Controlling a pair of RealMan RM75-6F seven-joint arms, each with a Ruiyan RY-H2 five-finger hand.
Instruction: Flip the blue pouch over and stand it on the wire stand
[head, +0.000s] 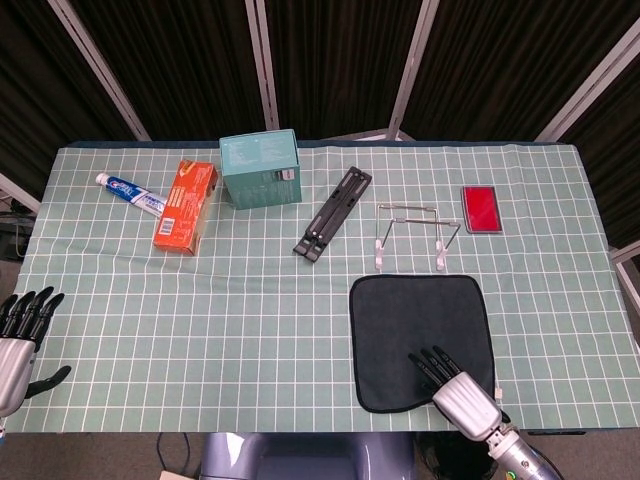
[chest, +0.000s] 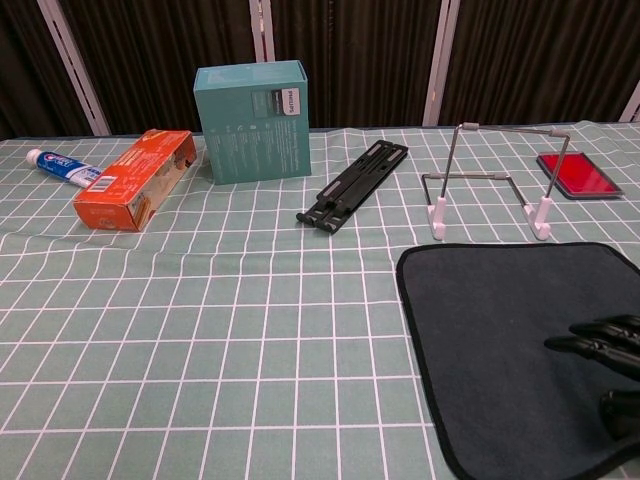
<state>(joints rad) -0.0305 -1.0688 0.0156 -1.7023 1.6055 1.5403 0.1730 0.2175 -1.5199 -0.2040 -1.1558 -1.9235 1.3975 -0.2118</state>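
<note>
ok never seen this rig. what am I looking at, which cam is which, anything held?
A two-armed robot with human-like hands, at a table. The head view looks down from above; the chest view looks across the table from lower down. The right hand is above the blue pouch, fingers closing on its near edge. The left hand waits open at the table's edge. Behind the pouch: a wire stand, a red flat item, a black folded stand, a teal box, an orange box, toothpaste.
</note>
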